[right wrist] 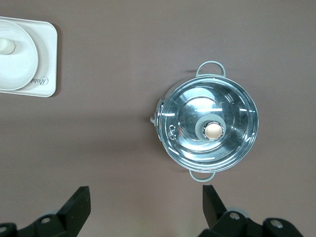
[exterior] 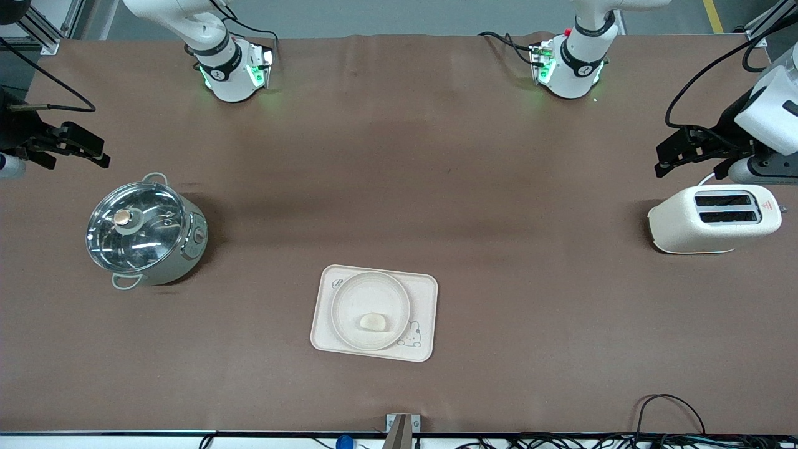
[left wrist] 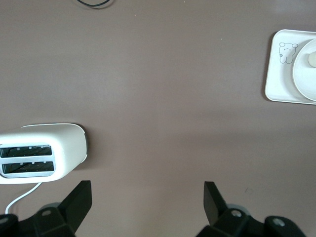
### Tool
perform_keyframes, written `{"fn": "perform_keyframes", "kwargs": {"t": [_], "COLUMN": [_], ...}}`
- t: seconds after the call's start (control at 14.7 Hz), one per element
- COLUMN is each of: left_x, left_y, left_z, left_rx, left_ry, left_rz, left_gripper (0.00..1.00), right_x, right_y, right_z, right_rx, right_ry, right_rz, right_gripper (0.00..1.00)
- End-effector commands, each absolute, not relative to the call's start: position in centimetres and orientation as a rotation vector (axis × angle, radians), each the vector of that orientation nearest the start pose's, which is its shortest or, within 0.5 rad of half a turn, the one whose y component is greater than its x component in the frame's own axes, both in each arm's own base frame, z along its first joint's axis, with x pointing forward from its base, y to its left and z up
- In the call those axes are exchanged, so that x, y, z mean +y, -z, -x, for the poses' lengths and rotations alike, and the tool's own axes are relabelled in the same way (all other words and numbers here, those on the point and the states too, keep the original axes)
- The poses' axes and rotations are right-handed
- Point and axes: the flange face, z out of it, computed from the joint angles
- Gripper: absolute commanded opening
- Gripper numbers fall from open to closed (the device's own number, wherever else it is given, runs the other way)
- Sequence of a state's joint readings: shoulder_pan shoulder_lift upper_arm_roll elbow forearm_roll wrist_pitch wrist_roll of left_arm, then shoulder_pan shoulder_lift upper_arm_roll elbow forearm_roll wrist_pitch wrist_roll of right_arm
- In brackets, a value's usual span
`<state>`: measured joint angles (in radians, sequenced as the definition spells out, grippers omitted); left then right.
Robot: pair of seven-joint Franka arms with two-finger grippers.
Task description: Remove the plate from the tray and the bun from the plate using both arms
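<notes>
The rectangular cream tray [exterior: 425, 293] with a rabbit drawing lies on the brown table near the front camera. The round plate [exterior: 369, 292] sits on it, and the pale bun [exterior: 373, 322] lies on the plate. My left gripper [exterior: 661, 162] is open and empty, up in the air at the left arm's end of the table, beside the toaster. My right gripper [exterior: 98, 156] is open and empty, up in the air at the right arm's end, beside the pot. The left wrist view shows the tray [left wrist: 279, 79], plate [left wrist: 305, 79] and bun [left wrist: 313, 59] far from its gripper [left wrist: 146, 197]. The right wrist view shows the tray [right wrist: 47, 64], plate [right wrist: 17, 66] and bun [right wrist: 5, 46] far from its gripper [right wrist: 145, 200].
A white two-slot toaster [exterior: 714, 218] stands at the left arm's end; it also shows in the left wrist view [left wrist: 42, 153]. A steel pot with a glass lid [exterior: 144, 229] stands at the right arm's end; it also shows in the right wrist view [right wrist: 207, 128]. A black cable [exterior: 670, 405] loops near the table's front edge.
</notes>
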<state>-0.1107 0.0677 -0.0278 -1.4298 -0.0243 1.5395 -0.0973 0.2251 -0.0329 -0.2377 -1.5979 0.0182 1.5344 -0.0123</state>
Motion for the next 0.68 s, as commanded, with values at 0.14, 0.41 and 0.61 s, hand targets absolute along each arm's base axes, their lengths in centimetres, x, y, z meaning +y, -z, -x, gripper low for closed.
{"fn": "perform_keyframes", "kwargs": {"t": [0.14,0.41,0.61], "left_x": [-8.1,-7.9,-8.0], "left_y": [-65.3,-65.4,-65.5], "left_z": [-56.9,-56.9,-56.8], "left_rx": [0.091,0.1,0.105], "left_ry": [0.072,0.075,0.072], "left_rz": [3.16,3.157,3.158], "left_gripper": [1.0,1.0,1.0], "right_x": [-0.5,4.8,8.1], "right_y": [-62.8,-59.0,-53.5], "right_z": [-54.3,-57.0,-60.2], "right_rx": [-0.022,-0.127,-0.118], "right_ry": [-0.03,-0.039,-0.073], "right_rz": [3.126,3.126,3.026], "right_gripper": [1.0,1.0,1.0]}}
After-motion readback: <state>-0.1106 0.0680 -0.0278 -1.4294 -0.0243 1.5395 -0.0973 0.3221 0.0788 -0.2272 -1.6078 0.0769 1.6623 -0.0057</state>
